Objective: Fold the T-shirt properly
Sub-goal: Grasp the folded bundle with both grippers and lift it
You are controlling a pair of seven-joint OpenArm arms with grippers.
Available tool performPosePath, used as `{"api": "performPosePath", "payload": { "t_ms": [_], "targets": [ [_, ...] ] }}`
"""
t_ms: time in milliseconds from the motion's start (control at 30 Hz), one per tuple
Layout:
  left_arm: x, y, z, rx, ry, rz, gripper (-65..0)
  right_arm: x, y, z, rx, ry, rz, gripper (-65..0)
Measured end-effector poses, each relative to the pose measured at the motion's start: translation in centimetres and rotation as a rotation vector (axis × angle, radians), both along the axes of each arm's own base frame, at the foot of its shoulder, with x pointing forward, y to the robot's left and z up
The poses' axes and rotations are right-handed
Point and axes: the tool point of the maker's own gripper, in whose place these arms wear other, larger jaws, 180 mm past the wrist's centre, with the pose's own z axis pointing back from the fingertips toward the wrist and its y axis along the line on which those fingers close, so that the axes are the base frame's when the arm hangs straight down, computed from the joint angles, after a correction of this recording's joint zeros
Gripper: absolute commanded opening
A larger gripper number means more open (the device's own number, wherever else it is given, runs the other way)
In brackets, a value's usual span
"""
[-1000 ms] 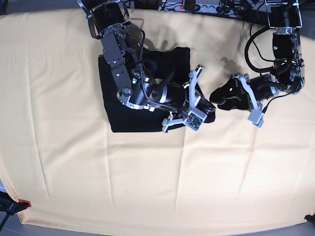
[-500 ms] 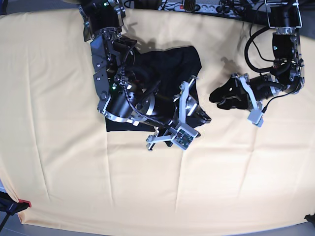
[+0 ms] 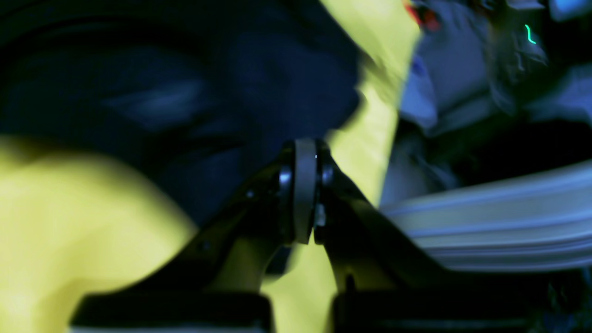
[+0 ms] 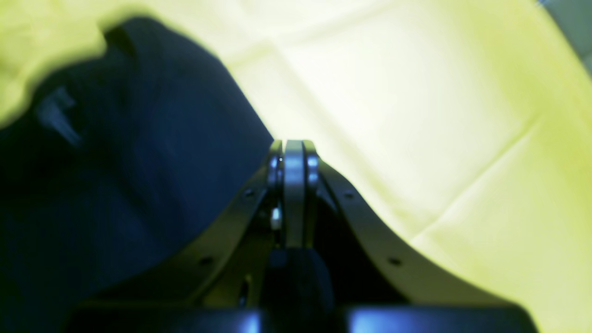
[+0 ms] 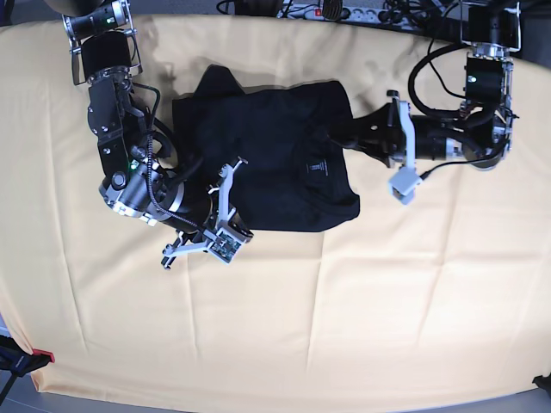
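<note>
The black T-shirt (image 5: 267, 146) lies as a folded, roughly square bundle on the yellow cloth, with a small pale mark (image 5: 318, 165) on top. It fills the left of both the left wrist view (image 3: 194, 92) and the right wrist view (image 4: 115, 162). My right gripper (image 5: 245, 228) is shut at the shirt's near edge; in the right wrist view (image 4: 290, 152) its tip, in the air, only lines up with the fabric edge. My left gripper (image 5: 340, 136) is shut at the shirt's right edge, as the left wrist view (image 3: 301, 152) also shows. I see no fabric between either pair of jaws.
The pale yellow cloth (image 5: 387, 301) covers the whole table, with creases. A power strip and cables (image 5: 344, 10) run along the far edge. A red clamp (image 5: 39, 354) sits at the near left corner. The other arm's body (image 3: 462, 115) shows at the right of the left wrist view.
My right gripper swept left, from the shirt's right corner along its near edge to its near left part. My left gripper moved left and up to the shirt's right edge. The shirt lies flatter.
</note>
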Motion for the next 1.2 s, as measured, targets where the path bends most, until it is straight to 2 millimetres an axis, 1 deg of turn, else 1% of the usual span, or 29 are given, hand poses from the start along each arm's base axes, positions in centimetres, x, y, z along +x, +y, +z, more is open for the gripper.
{"api": "performPosePath", "payload": {
  "t_ms": [67,133,200,267,333,400,433,500,567,633,767,867,967,1100,1200],
  "targets": [
    [-2.2,-2.3,0.2,0.004,-0.018,-0.112,-65.0,0.4,-0.7,-1.2,-0.020,0.032,-0.011,-65.0],
    [-3.9,-3.9,-0.7,0.067,-0.056,-0.194,-65.0,1.1,-1.2,-1.7,-0.025,0.050,-0.019,-65.0],
    [-5.1,-5.2,-2.0,0.121,-0.092,-0.242,-65.0,2.1,-1.9,-2.2,-0.028,0.061,-0.031,-65.0],
    [-5.8,-5.9,-3.6,0.181,-0.132,-0.270,-65.0,2.9,-2.5,-3.1,-0.033,0.087,-0.050,-65.0],
    [-6.2,-6.1,-5.4,0.261,-0.185,-0.296,-65.0,3.0,-2.7,-4.3,-0.048,0.124,-0.029,-65.0],
    [-6.1,-6.2,-6.6,0.318,-0.243,-0.307,-65.0,3.1,-2.7,-5.2,-0.053,0.159,-0.024,-65.0],
    [-6.0,-6.4,-6.8,0.324,-0.269,-0.306,-65.0,3.2,-2.7,-5.5,-0.050,0.171,-0.023,-65.0],
    [-5.3,-6.6,-7.1,0.346,-0.303,-0.272,-65.0,3.5,-2.8,-5.7,-0.050,0.183,-0.029,-65.0],
    [-4.6,-6.6,-7.2,0.362,-0.332,-0.248,-65.0,3.4,-3.3,-6.4,-0.062,0.205,-0.039,-65.0],
    [-4.1,-6.6,-7.3,0.371,-0.359,-0.227,-65.0,2.7,-3.9,-7.5,-0.084,0.260,-0.047,-65.0],
    [-2.6,-6.4,-7.8,0.363,-0.379,-0.193,-65.0,1.1,-4.7,-8.5,-0.069,0.344,-0.046,-65.0],
    [-1.2,-6.3,-8.3,0.333,-0.357,-0.170,-65.0,-0.3,-5.6,-9.2,-0.053,0.396,-0.052,-65.0],
    [0.6,-5.9,-8.6,0.313,-0.334,-0.142,-65.0,-1.7,-6.2,-9.4,-0.039,0.416,-0.046,-65.0],
    [3.6,-5.3,-8.8,0.281,-0.350,-0.081,-65.0,-4.5,-6.9,-9.5,-0.041,0.429,-0.023,-65.0],
    [5.6,-4.9,-8.9,0.241,-0.388,-0.027,-65.0,-6.6,-6.9,-9.3,-0.049,0.428,-0.011,-65.0]
  ]
}}
